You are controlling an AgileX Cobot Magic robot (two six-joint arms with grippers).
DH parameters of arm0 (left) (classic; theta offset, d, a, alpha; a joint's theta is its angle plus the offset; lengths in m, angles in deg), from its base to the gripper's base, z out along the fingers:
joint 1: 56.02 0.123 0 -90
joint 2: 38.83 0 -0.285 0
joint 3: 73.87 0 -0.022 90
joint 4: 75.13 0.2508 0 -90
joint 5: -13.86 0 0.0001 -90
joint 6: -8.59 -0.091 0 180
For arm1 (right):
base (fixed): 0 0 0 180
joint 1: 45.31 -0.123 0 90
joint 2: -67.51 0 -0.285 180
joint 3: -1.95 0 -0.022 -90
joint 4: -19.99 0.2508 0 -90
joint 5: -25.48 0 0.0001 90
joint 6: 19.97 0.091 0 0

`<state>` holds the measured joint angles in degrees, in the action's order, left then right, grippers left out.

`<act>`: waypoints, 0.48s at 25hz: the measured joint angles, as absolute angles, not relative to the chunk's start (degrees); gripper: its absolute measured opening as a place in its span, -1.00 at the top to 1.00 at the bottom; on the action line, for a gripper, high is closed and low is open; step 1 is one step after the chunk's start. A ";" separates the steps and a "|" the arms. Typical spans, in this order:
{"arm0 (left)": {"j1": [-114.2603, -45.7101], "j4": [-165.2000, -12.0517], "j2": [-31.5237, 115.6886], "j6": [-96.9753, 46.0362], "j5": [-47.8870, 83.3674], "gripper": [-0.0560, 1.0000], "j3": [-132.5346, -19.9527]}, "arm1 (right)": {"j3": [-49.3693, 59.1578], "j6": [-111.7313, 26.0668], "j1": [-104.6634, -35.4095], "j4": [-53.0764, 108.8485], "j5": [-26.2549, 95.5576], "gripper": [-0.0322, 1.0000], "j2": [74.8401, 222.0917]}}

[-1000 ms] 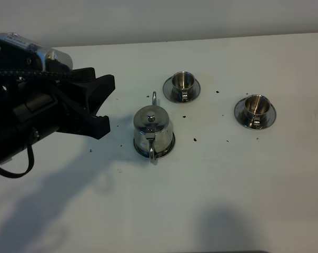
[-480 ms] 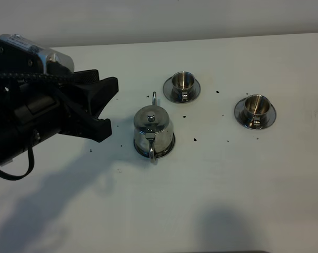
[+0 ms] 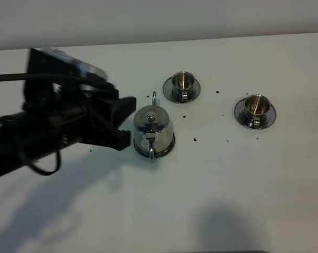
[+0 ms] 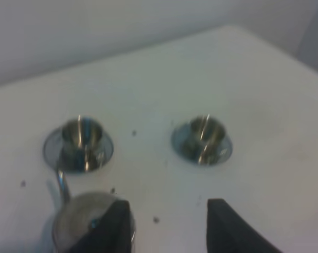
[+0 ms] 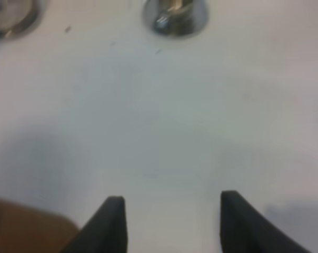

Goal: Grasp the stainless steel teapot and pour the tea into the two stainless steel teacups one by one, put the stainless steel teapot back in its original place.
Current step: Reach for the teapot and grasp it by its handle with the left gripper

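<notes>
Left gripper (image 3: 126, 122) has its fingers spread and holds nothing. It is just to the left of the stainless steel teapot (image 3: 152, 129), and we cannot tell whether a fingertip touches the pot's wall. Right gripper (image 5: 172, 196) is likewise spread and empty, over bare white table (image 3: 227, 190) at the near side. We see the teapot upright on the table, left of centre. Its long axis runs near to far: the loop handle (image 3: 152, 153) faces the near side and the thin spout (image 3: 154, 98) points far. Dark specks (image 3: 195, 139) lie scattered to the right of the pot. Well apart to the right stands the right teacup (image 3: 255, 105), and farthest back, just right of the spout, the far teacup (image 3: 183, 80). Each cup is on a small saucer (image 3: 271, 115).
</notes>
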<state>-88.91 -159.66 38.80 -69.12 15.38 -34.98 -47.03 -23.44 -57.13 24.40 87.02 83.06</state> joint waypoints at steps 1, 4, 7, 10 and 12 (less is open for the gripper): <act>-88.91 -159.66 40.27 -69.12 15.38 0.18 -35.11 | -47.03 -23.44 -55.78 24.40 87.02 0.17 82.33; -88.91 -159.71 44.31 -69.12 15.53 0.18 -36.21 | -47.03 -23.44 -53.04 24.40 86.90 0.17 79.96; -88.91 -159.71 47.81 -69.12 15.65 0.18 -37.77 | -47.03 -23.44 -51.66 24.40 86.90 0.17 77.55; -88.91 -159.71 50.77 -69.06 15.77 0.18 -39.09 | -47.03 -23.44 -51.39 24.46 86.83 0.17 75.27; -88.91 -159.71 52.11 -69.07 16.07 0.18 -39.92 | -47.03 -23.44 -51.39 24.48 86.83 0.17 75.04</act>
